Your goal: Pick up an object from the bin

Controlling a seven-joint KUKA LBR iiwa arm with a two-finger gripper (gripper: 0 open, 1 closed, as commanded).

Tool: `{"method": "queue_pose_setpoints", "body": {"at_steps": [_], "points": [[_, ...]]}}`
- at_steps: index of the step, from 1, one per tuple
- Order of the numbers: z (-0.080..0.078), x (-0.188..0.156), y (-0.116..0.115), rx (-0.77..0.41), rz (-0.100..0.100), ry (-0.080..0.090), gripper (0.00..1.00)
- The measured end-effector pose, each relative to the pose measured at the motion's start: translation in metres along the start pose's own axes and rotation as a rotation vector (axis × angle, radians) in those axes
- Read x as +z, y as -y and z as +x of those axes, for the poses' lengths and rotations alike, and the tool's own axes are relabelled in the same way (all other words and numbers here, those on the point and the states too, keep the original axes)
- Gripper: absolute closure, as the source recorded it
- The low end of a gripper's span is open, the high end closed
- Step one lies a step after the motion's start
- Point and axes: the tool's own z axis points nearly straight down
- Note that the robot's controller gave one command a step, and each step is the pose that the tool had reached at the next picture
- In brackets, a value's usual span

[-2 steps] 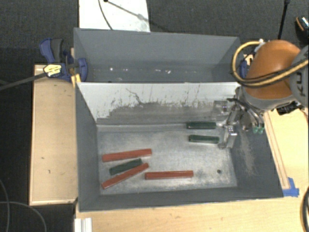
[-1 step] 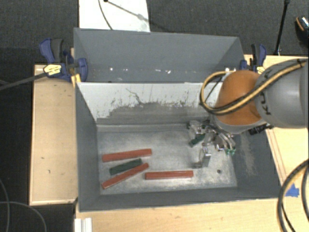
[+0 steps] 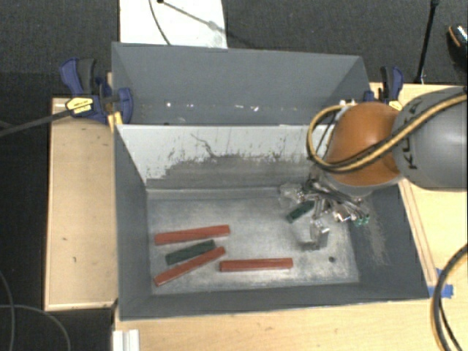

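My gripper (image 3: 319,224) hangs low over the right part of the bin floor, under the arm's orange cover. A short dark green block lies right at it, by its left finger. The next nearest loose thing is a flat red stick (image 3: 256,265), lying crosswise on the floor to the gripper's lower left and apart from it. Further left, a dark green stick (image 3: 194,252) lies between two more red sticks, one above it (image 3: 191,234) and one below it (image 3: 189,266) that slants.
A tiny dark speck (image 3: 331,258) sits on the floor just below the gripper. The bin's sloped right wall is close beside the gripper, and the arm reaches in over the right rim.
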Motion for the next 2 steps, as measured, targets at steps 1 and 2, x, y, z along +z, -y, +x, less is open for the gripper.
{"method": "queue_pose_setpoints", "body": {"at_steps": [1, 2], "points": [[0.0230, -0.0064, 0.0418, -0.322, 0.001, 0.000, 0.00], [0.0224, -0.0063, 0.0406, -0.321, 0.000, 0.001, 1.00]]}}
